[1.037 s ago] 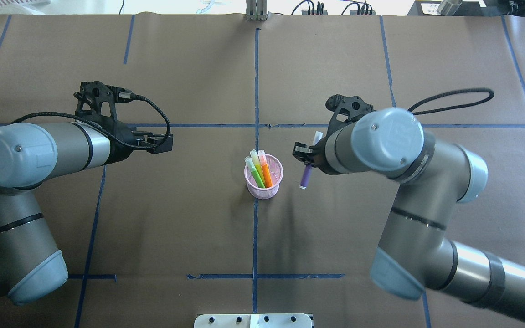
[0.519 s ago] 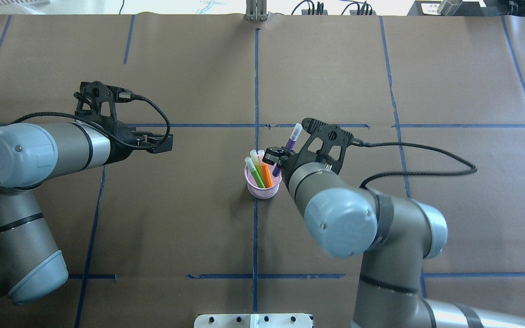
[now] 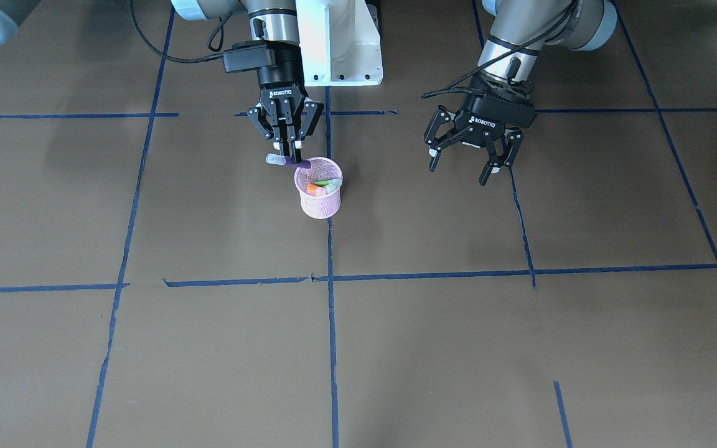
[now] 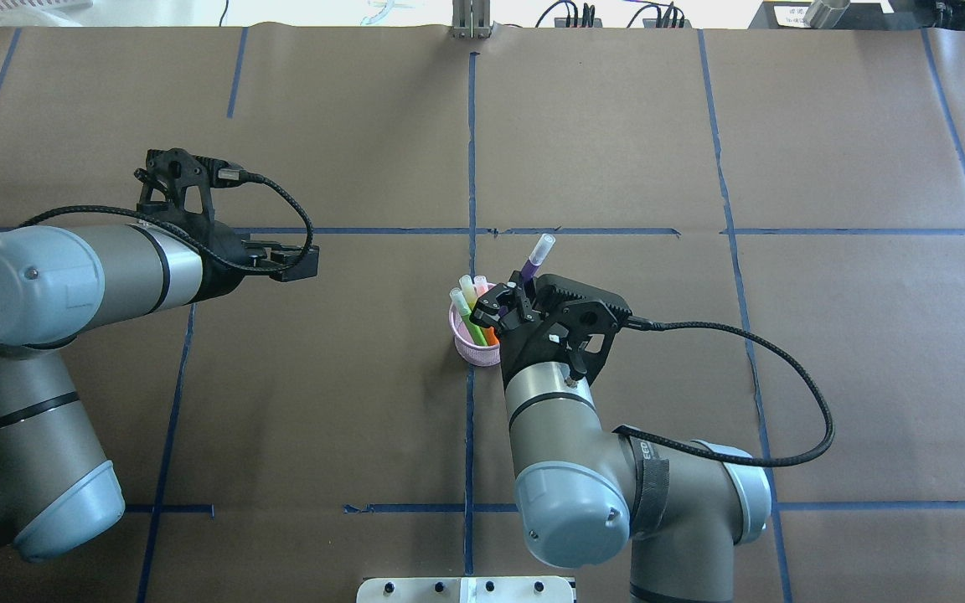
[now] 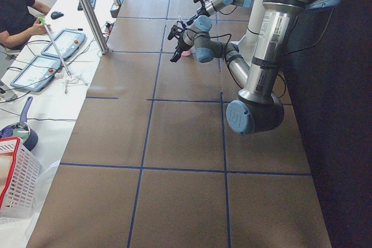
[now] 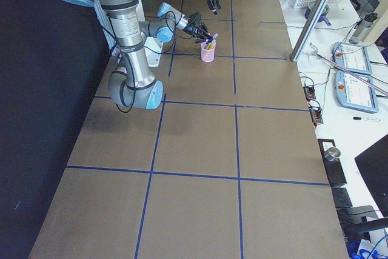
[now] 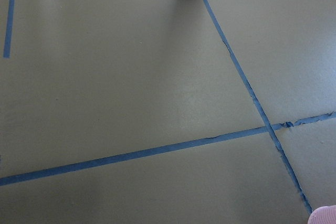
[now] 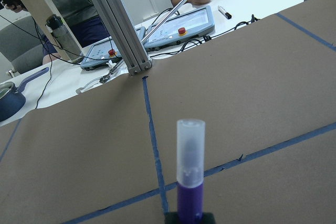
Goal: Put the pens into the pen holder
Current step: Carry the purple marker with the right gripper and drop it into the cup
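Note:
The pink mesh pen holder (image 3: 320, 202) stands at the table's middle, and it also shows in the overhead view (image 4: 472, 347). A green pen (image 4: 470, 318) and an orange pen (image 4: 489, 332) stand in it. My right gripper (image 3: 289, 152) is shut on the purple pen (image 3: 285, 161) right at the holder's rim. The pen is tilted, clear cap up and away (image 4: 540, 248), purple end at the rim; its tip is hidden. The right wrist view shows the pen's cap (image 8: 190, 153). My left gripper (image 3: 458, 171) is open and empty, well away from the holder.
Brown paper with blue tape lines (image 4: 472, 151) covers the table. The right arm's cable (image 4: 784, 368) loops over the table to the right of the holder. A metal post (image 4: 470, 21) stands at the far edge. The holder's rim shows in the left wrist view (image 7: 324, 216).
My right arm has swung left with the purple pen, from beside the holder to its right rim, and the wrist has turned. The left arm has not moved.

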Robot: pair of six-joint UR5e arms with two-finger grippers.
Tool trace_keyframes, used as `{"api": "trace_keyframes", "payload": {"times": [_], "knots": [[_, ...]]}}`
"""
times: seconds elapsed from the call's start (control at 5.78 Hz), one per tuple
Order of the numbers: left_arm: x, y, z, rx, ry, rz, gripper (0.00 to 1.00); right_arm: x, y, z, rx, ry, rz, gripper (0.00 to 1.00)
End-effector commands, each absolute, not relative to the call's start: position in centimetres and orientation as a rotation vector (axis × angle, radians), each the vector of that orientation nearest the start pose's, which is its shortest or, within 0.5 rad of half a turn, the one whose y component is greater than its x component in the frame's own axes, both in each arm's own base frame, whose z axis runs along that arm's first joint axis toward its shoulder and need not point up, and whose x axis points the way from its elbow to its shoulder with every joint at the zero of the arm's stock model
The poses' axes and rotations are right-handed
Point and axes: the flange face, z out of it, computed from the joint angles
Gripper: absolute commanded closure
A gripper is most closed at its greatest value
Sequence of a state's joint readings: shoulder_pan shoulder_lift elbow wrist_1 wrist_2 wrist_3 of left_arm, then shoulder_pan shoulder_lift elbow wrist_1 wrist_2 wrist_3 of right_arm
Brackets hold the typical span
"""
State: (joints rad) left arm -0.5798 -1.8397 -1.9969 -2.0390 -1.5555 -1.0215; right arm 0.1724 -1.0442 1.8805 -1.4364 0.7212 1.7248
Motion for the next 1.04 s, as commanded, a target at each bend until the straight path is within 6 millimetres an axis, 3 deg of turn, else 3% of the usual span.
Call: {"api": "trace_keyframes", "payload": {"times": [0.0,0.35,0.69,0.86], "knots": [[38.2,-41.1,26.9,0.633,0.976,-0.037,0.04,-55.0,-30.2,19.8,0.833,-0.904,0.701,0.73],[38.2,-41.1,26.8,0.634,0.979,-0.039,0.04,-55.6,-30.2,20.5,0.836,-0.887,0.693,0.68],[38.0,-41.0,26.5,0.637,0.984,-0.039,0.04,-55.8,-29.9,20.6,0.837,-0.885,0.687,0.49],[37.8,-40.8,27.7,0.627,0.965,-0.034,0.04,-54.2,-29.6,18.8,0.819,-0.940,0.697,0.50]]}}
